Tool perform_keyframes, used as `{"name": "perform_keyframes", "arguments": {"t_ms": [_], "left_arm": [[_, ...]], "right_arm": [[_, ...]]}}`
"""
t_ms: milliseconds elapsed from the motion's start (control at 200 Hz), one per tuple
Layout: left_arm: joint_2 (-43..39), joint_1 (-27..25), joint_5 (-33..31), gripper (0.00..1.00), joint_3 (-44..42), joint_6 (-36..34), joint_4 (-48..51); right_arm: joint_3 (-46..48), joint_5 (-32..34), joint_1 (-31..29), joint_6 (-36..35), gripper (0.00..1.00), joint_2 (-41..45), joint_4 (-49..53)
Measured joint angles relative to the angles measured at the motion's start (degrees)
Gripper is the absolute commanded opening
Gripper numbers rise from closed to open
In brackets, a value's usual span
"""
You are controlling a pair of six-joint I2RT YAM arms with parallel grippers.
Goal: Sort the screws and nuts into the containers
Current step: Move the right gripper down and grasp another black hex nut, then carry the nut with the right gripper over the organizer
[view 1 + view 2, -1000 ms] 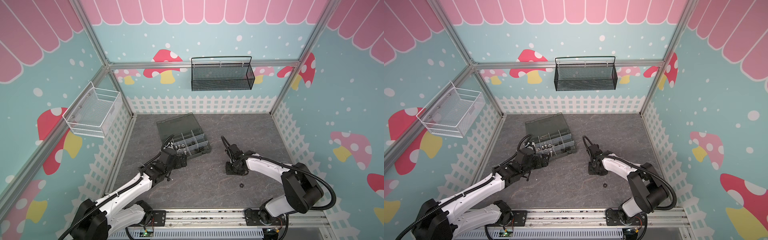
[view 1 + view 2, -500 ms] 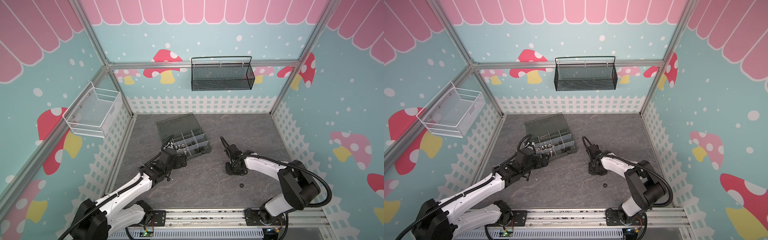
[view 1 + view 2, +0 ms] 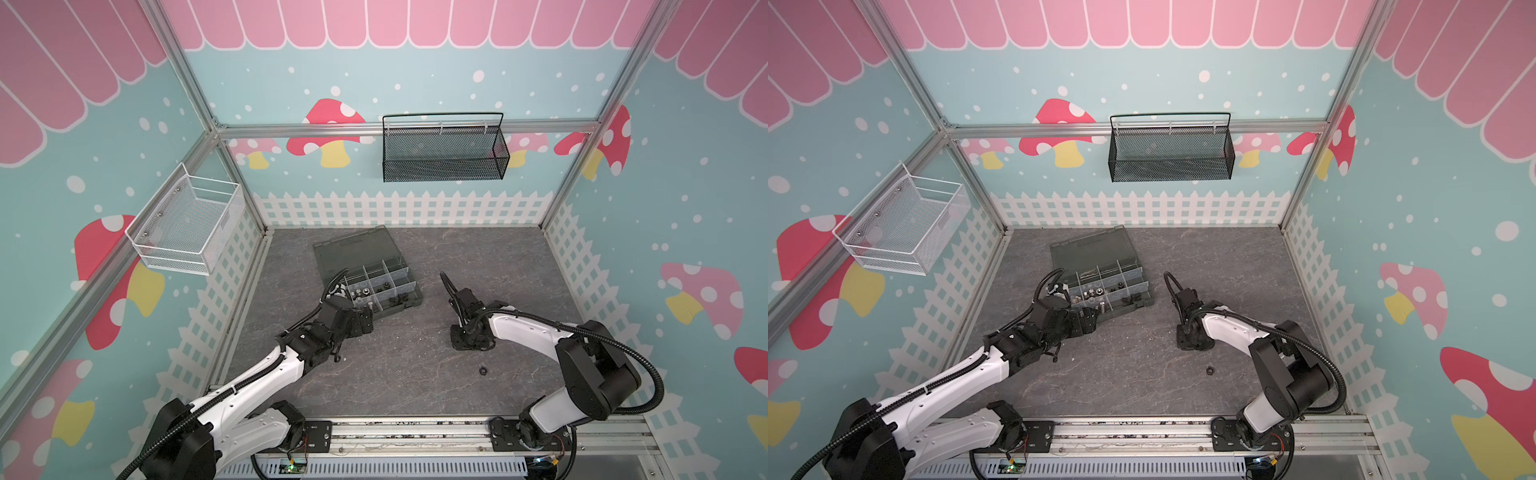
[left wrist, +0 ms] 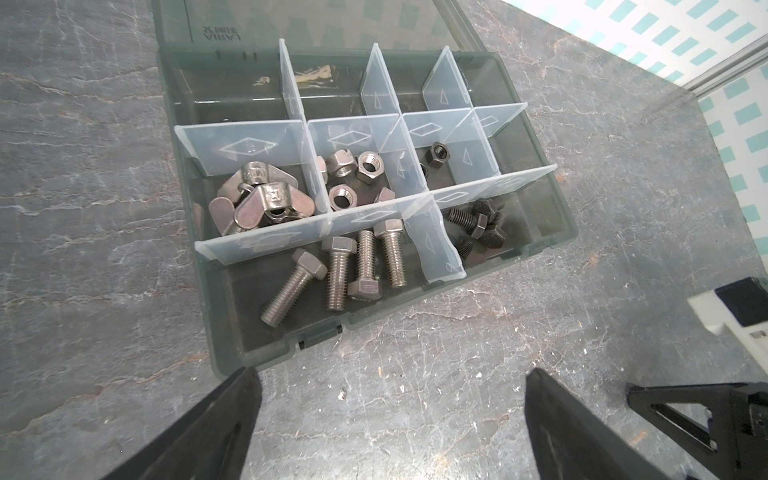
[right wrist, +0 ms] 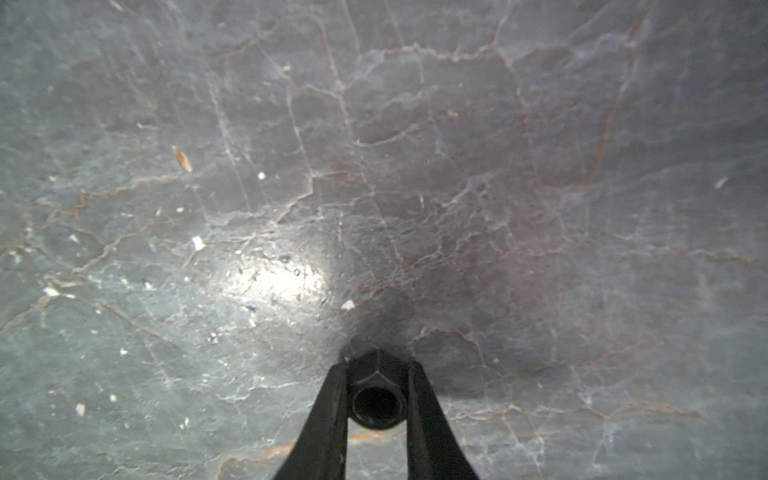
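between jaws of right gripper (image 5: 377, 367) a black nut (image 5: 377, 401) sits pinched; left gripper (image 4: 392, 376) gapes wide.

The organizer box (image 4: 232, 89) is smoky grey, the screws (image 4: 338, 272) silver or black, the tabletop (image 4: 83, 208) grey with pale veins.

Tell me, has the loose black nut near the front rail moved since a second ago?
No. The loose black nut keeps the same distance from the front rail in a top view.
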State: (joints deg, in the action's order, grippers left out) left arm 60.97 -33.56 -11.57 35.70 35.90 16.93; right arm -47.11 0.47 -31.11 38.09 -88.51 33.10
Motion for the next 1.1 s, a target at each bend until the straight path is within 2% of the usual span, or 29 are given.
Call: {"name": "perform_keyframes", "arguments": {"t_ms": [220,500,765,1101], "left_arm": [[-0.98,0.00,-1.53,1.00,-0.11,1.46,0.00],[-0.81,0.00,-1.92,0.99,-0.11,2.86,-0.09],[-1.29,0.00,-2.19,0.99,-0.46,3.17,-0.17],[-3.26,0.04,-3.52,1.00,-0.92,3.39,-0.09]], "right_arm": [[-2.97,-0.20,0.00,-0.28,0.04,0.17,0.31],[-12.02,-0.52,-0.15,-2.32,0.04,-1.51,0.24],[-22.53,0.22,-3.63,-4.42,0.04,-9.18,0.17],[-41.75,1.07,-7.74,-7.58,0.04,-22.34,0.76]]}}
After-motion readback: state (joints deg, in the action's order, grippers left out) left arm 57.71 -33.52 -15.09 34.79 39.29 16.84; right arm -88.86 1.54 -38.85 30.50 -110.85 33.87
